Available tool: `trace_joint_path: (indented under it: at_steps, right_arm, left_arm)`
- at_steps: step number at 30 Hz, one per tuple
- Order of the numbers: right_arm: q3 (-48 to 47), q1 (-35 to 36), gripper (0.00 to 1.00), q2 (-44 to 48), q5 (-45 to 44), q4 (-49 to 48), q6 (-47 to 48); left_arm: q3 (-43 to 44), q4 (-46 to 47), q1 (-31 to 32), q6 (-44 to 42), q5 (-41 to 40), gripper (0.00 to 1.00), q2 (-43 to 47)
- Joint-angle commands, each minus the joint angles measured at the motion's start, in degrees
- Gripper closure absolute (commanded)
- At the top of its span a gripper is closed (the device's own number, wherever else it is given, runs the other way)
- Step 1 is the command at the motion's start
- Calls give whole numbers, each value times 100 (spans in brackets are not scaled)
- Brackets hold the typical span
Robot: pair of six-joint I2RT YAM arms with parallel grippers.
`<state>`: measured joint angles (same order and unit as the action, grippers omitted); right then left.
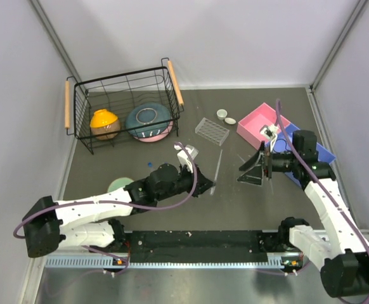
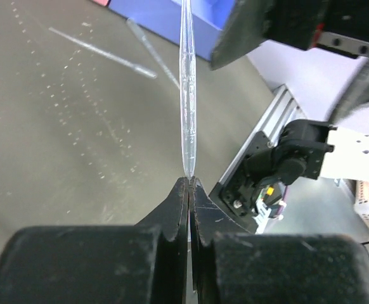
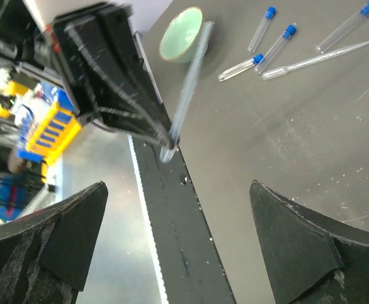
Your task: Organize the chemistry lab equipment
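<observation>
Left gripper (image 2: 189,185) is pinching shut on the tip of a long thin clear plastic pipette (image 2: 187,95), which is pointing toward the back of the table, and the right gripper's fingers are spreading wide. A black wire basket (image 1: 124,85) is holding an orange bowl (image 1: 104,121) and a blue bowl (image 1: 149,119). Small clear blue-capped tubes (image 3: 279,41) are lying near a pale green bowl (image 3: 181,35). The right arm is hiding part of a blue rectangular tray (image 1: 323,152).

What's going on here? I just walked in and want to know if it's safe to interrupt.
The left gripper has its jaws shut on a clear pipette, holding it up off the table. The right gripper faces it with jaws wide open and nothing in them, so a handover may be coming. Several blue-capped tubes and another pipette lie loose on the table, apart from the clear rack.
</observation>
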<state>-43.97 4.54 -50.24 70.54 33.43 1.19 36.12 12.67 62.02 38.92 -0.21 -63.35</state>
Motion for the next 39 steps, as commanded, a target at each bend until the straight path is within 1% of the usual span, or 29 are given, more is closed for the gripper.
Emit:
trace_joint_path:
  at_steps: [1,2,3,4,5,6,7,9,12,14,16,17,18,19,21,22,25,26,28,29,33,34,35,36,39]
  right_arm:
    - [-8,231,6,-249,-233,-1528,-1839]
    - [80,302,7,-284,-312,-1820,-2390]
    - [290,398,8,-302,-409,-2092,-2674]
    - [388,521,12,-328,-462,-2574,-2938]
    - [476,566,14,-355,-497,-2813,-3402]
    - [625,575,24,-407,-506,-3024,-3589]
    - [643,601,30,-443,-515,-3166,-3695]
    - [565,662,40,-530,-576,-3036,-3592]
    - [520,812,46,-557,-612,-2965,-3476]
    - [555,873,48,-548,-629,-3017,-3511]
    - [591,874,55,-549,-638,-3062,-3529]
    - [626,891,61,-548,-656,-3079,-3538]
    - [643,891,78,-548,-656,-3140,-3555]
    - [652,882,86,-540,-665,-3150,-3582]
    - [652,891,100,-531,-665,-3150,-3591]
    - [644,891,100,-531,-665,-3141,-3573]
    - [591,891,100,-478,-744,-3045,-3494]
    - [547,891,100,-469,-805,-3001,-3425]
    - [512,821,100,-443,-840,-2878,-3319]
    - [494,777,100,-443,-867,-2869,-3301]
    - [371,531,100,-417,-1007,-2667,-3091]
    - [328,487,100,-425,-1051,-2614,-2925]
    - [223,374,100,-443,-1182,-2440,-2836]
    - [161,320,100,-460,-1279,-2342,-2739]
    - [-208,48,100,-662,-1779,-1894,-2353]
  left_arm:
    - [422,658,179,186,-109,100,-203]
    - [501,658,196,186,-146,100,-239]
    - [545,641,240,186,-155,100,-282]
    - [589,623,258,204,-181,100,-370]
    - [668,597,275,213,-207,100,-414]
    - [712,579,319,230,-216,100,-467]
    - [782,553,337,265,-251,100,-555]
    - [844,544,372,309,-296,100,-652]
    - [1011,509,416,353,-313,100,-827]
    - [1143,448,425,371,-322,100,-959]
    - [1213,438,443,388,-331,100,-1038]
    - [1231,438,451,406,-322,100,-1065]
    - [1240,430,460,406,-331,100,-1083]
    - [1266,412,469,424,-348,100,-1100]
    - [1275,325,486,441,-392,100,-1118]
    - [1292,281,478,459,-436,99,-1100]
    - [1293,61,486,494,-594,79,-996]
    - [1292,-9,487,477,-629,65,-969]
    - [1292,-254,478,416,-682,49,-803]
    - [1292,-343,486,363,-682,38,-732]
    - [1205,-914,478,-84,-779,19,-188]
    - [1135,-1185,478,-156,-840,15,-73]
    - [1082,-1266,478,-226,-980,11,50]
    - [1021,-1493,478,-375,-1033,5,295]
    - [599,-1802,478,-507,-1376,2,796]
